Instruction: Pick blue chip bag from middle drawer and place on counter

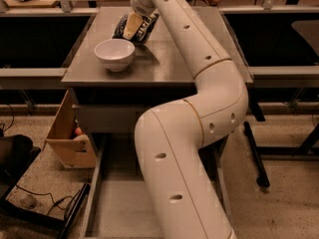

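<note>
The blue chip bag [144, 30] is at the back of the counter [169, 63], just behind a white bowl [115, 54], and appears to rest on the top. My gripper [132, 26] reaches down from above at the bag's left side. One tan finger [130, 24] lies against the bag's front, but the gripper is open, not shut on the bag. My white arm curves from the lower middle up over the counter. The middle drawer [117, 205] stands pulled open below, its flat grey bottom bare where the arm does not hide it.
An open cardboard box [67, 133] sits on the floor left of the cabinet. Black gear and cables [30, 203] lie at the lower left. A black stand leg [254, 153] is on the floor at the right. Dark benches flank the counter.
</note>
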### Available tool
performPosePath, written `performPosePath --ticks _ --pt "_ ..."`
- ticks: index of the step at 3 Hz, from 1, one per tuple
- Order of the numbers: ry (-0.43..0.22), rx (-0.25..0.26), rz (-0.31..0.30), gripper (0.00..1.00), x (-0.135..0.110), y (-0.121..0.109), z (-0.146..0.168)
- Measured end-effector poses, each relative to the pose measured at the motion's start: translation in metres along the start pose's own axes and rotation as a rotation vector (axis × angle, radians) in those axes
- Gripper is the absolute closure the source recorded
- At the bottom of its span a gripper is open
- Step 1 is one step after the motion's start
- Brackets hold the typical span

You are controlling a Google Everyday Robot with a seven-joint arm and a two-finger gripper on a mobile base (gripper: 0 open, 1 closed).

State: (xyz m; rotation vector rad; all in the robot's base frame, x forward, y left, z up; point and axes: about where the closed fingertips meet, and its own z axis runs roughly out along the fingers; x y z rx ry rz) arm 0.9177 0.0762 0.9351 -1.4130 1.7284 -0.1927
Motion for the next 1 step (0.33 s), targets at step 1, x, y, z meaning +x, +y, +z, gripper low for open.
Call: performPosePath --ticks 1 --pt "0.072 0.015 -0.061 0.00 -0.0294 -0.0113 -0.0606"
